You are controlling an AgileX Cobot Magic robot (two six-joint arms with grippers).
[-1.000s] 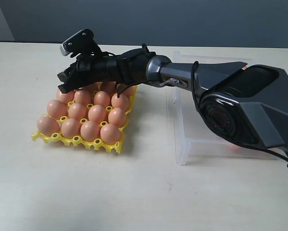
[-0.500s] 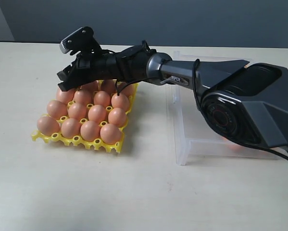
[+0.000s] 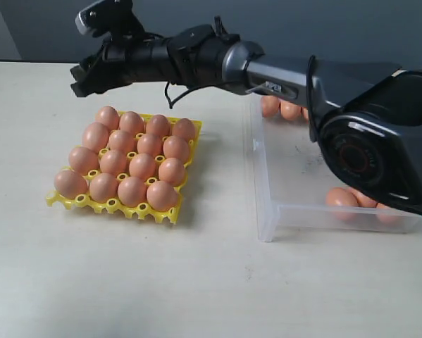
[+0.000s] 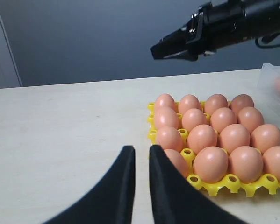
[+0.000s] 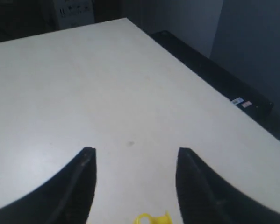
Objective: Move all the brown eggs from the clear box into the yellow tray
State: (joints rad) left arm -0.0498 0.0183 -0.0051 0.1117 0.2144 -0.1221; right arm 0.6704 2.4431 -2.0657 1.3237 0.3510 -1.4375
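Hovering in the air near the far left corner of the yellow tray [image 3: 112,205], the right gripper [image 3: 80,79] has its jaws spread wide with nothing between them. Its dark arm stretches in from the right side of the worktop [image 3: 211,282] and passes over the clear box [image 3: 267,218].

The yellow tray sits left of the worktop's middle. Brown eggs [image 3: 141,166] fill it in four rows of four, each upright in its own cup.

The clear box lies to the right of the tray, a little apart from it, and one short wall faces the near edge of the worktop. More brown eggs lie in it, a few against its far wall and a few in its near right corner. The arm hides part of the box, so their number is unclear.

The left gripper [image 4: 141,150] is well above the worktop on the near side of the tray. Its black jaws are almost pressed together, with only a thin slit between them, and they hold nothing.
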